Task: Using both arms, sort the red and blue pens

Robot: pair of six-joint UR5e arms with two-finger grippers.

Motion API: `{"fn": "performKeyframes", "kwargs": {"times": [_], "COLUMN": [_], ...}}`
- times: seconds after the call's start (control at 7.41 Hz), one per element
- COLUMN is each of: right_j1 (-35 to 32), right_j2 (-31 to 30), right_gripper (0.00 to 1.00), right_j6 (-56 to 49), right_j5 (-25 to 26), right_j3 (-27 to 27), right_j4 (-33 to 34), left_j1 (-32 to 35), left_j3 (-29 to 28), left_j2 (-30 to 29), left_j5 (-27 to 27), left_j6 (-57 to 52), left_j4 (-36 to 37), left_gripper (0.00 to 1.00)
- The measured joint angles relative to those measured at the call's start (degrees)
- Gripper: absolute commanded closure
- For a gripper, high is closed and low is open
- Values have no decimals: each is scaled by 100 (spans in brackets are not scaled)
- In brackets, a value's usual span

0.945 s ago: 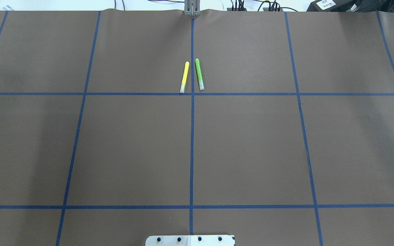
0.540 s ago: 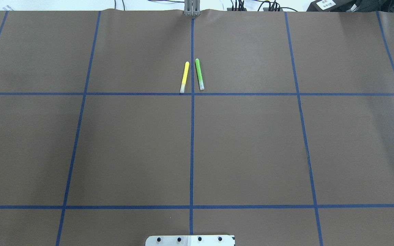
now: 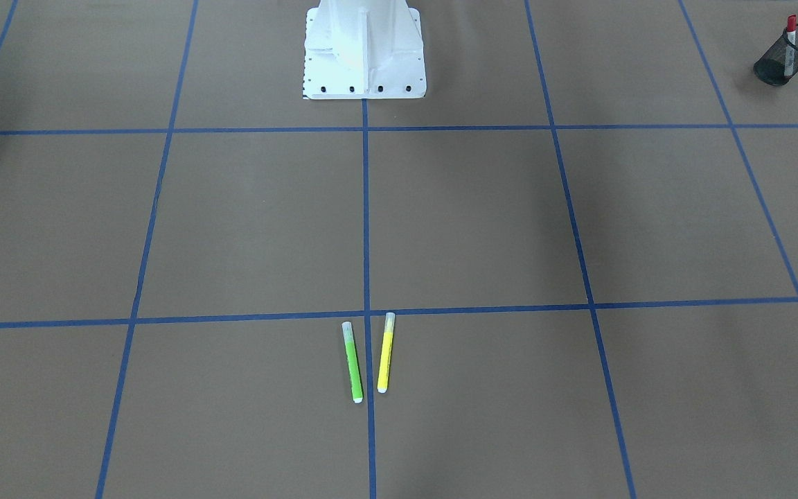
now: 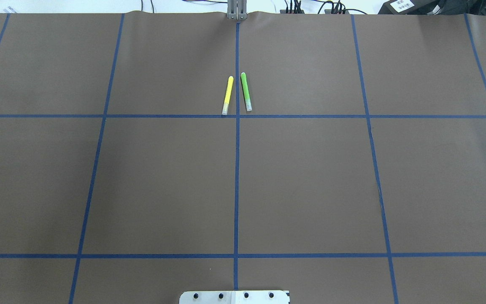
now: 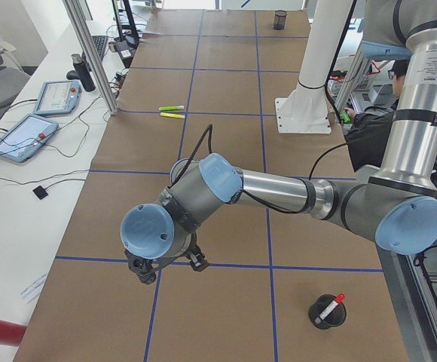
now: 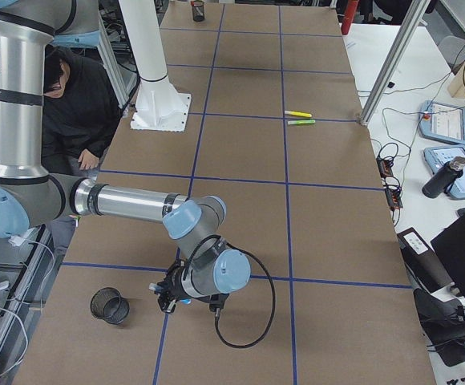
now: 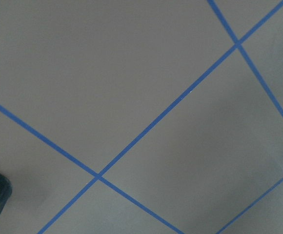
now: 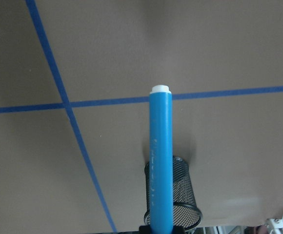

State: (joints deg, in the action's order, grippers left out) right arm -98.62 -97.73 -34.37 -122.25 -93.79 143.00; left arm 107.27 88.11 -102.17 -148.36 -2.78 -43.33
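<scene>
A brown tabletop [image 4: 310,177] gridded with blue tape is filling the scene, and the white robot base [image 3: 364,48] is standing at its near edge. At the robot's right end the right arm [image 6: 128,202] is reaching low over the paper. The right fingers [image 6: 168,298] are clamping the blue pen [image 8: 160,156] by one end, so its white end is pointing away from the wrist camera. The right mesh cup [image 8: 183,190] is sitting just beside them.

At the opposite end the left arm [image 5: 279,192] is hanging over a tape crossing. The left fingers [image 5: 198,264] are showing only from the side, but they are wide open. Near them the left mesh cup [image 5: 320,320] is holding the red pen [image 5: 332,304], which is leaning with its red cap up.

Farther out, a yellow marker [image 4: 228,95] and a green marker [image 4: 246,91] are lying side by side but apart, one on each side of the centre tape line, pale caps toward the robot. Beyond the far edge, two control tablets [image 5: 24,136] are resting on a white bench.
</scene>
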Motion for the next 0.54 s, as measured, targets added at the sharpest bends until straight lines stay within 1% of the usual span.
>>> {"fn": "performKeyframes", "kwargs": {"times": [0.27,0.54], "right_j1": [-336,-699], "right_j2": [-217,-673], "right_gripper": [100,100], "right_j6": [-279,-598], "right_j5": [-116,-93], "right_j3": [3,7], "right_j4": [561,707], "left_j1": [-155,-229], "left_j3": [3,32], "left_j2": [3,-2], "left_j5": [-254,-433], "left_j6": [92,109], "left_j4": [-100,-115], "left_gripper": [0,0]}}
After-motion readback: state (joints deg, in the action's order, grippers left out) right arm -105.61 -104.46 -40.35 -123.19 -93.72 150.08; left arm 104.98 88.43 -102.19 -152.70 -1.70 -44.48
